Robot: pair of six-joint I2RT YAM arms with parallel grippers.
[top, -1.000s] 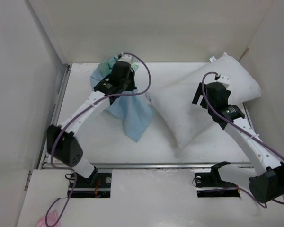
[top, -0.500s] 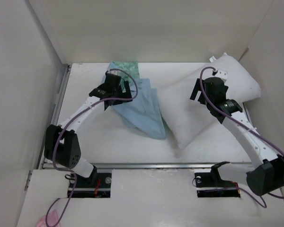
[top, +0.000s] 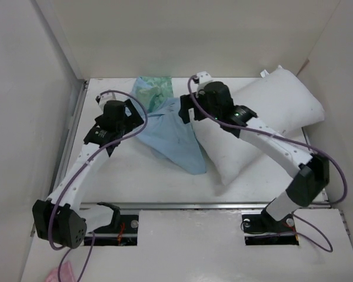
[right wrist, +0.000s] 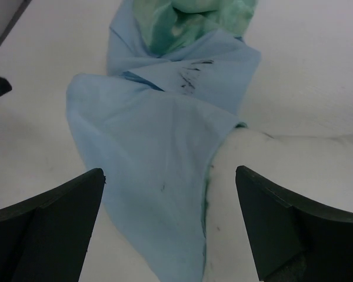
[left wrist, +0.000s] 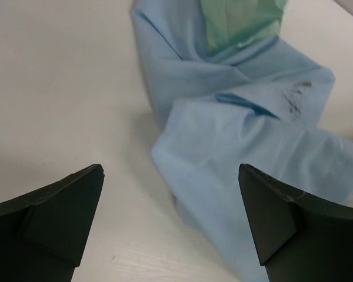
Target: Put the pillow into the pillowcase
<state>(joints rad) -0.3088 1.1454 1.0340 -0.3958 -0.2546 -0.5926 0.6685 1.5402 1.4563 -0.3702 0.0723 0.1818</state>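
Pillowcase point(top: 167, 132) lay crumpled on bench point(top: 135, 176), touching pillow point(top: 270, 111). Left hand point(left wrist: 169, 176), right hand point(right wrist: 169, 176) hovered over it, spread wide, empty (probably seeking its mouth).

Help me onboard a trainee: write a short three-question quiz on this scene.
1. True or false: the plump white fabric pillow already sits inside the thin pale-blue and teal-green fabric pillowcase.
2. Of the left claw and the right claw, which grips cloth? A. left B. right C. neither
3. Seen from above, the pillowcase lies on the pillow's ___ side.
Key: 1 false; 2 C, both stand open; 3 left.
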